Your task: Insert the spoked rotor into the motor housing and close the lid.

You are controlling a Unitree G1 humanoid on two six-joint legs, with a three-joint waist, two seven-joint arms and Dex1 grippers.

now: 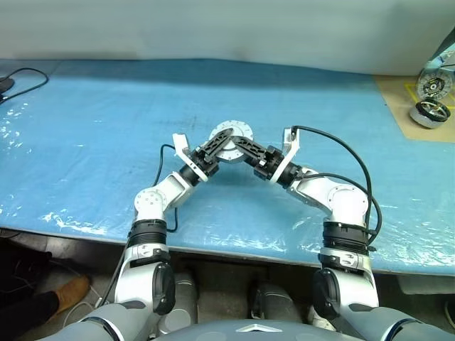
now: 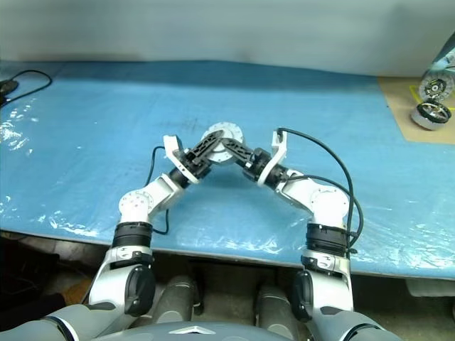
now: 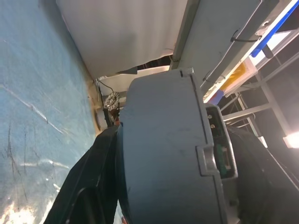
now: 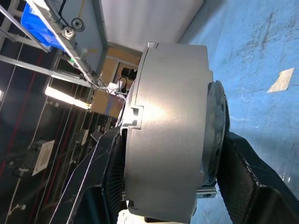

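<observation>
Meeting just above the middle of the head view, the left gripper [image 1: 217, 147] and right gripper [image 1: 240, 148] both clamp the motor housing [image 1: 231, 138] between their black fingers, holding it raised over the blue table [image 1: 85, 142]. Bare blue surface lies open on every side of it. Silver motors [image 1: 431, 112] sit on brown cardboard [image 1: 398, 106] at the frame's upper right edge, well apart. A black cable [image 1: 25, 79] trails at upper left.

silver-white jointed arms with ribbed black cuffs, black two-fingered grippers on white brackets, black cables looping along both forearms.
</observation>
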